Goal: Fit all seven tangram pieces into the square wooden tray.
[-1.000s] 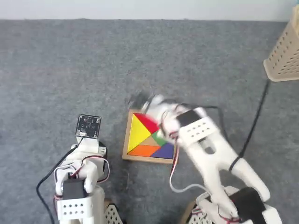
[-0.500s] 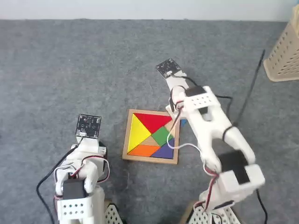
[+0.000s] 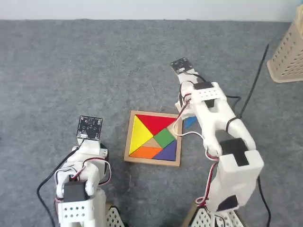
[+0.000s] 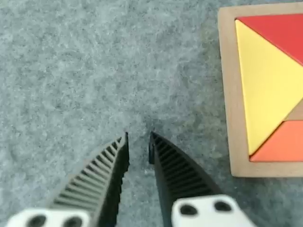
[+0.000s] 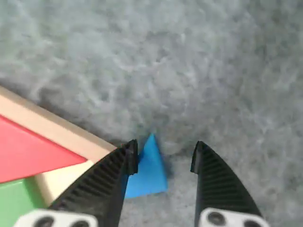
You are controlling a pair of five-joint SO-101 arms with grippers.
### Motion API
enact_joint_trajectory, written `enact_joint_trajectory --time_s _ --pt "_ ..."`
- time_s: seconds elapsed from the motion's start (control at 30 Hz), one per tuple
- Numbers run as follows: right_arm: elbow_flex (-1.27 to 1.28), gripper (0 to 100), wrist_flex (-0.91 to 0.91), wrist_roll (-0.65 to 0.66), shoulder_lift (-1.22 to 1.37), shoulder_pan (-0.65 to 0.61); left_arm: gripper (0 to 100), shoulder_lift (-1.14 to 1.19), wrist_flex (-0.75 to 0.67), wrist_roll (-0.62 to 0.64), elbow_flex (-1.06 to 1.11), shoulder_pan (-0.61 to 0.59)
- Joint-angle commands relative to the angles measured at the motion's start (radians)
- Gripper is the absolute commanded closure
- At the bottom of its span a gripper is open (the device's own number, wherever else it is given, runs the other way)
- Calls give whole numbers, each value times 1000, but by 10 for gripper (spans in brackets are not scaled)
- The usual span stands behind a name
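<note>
While the small blue triangular piece (image 5: 147, 171) lies on the grey carpeted surface (image 3: 71, 61) just outside the square wooden tray (image 3: 151, 162), at about 2 o'clock from the tray's centre in the high view, the step in hand looks like picking up the one loose piece. The right hand (image 5: 165, 150) hangs over it, spread wide and empty. One of its fingers (image 5: 106, 182) sits at the triangle's edge beside the tray's rim, and the other is apart from the triangle over bare carpet. In the tray lie a red triangle (image 3: 154, 122), a yellow triangle (image 3: 139, 135), a green square (image 3: 164, 137), an orange piece (image 3: 146, 152) and a purple piece (image 3: 165, 152). A pale patch of wood against the rim at 2 o'clock is probably the open slot. The next move calls for closing on the blue triangle without snagging the rim, then lifting it and turning it to match that gap. The left hand (image 4: 138, 139), at the tray's 9 o'clock, hovers low over the carpet, slightly parted and holding nothing.
</note>
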Motion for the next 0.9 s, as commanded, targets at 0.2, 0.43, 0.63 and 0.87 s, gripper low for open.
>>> enact_joint_trajectory --time_s 0.2,0.43,0.63,0.87 --pt "-63 809 102 -17 -51 13 929 -21 0 8 -8 2" --pt "-52 807 157 -41 -101 18 929 -21 0 8 -8 2" --pt "-37 807 136 -40 -30 19 929 -21 0 8 -8 2" --pt "-35 812 131 -40 -7 10 929 -21 0 8 -8 2"
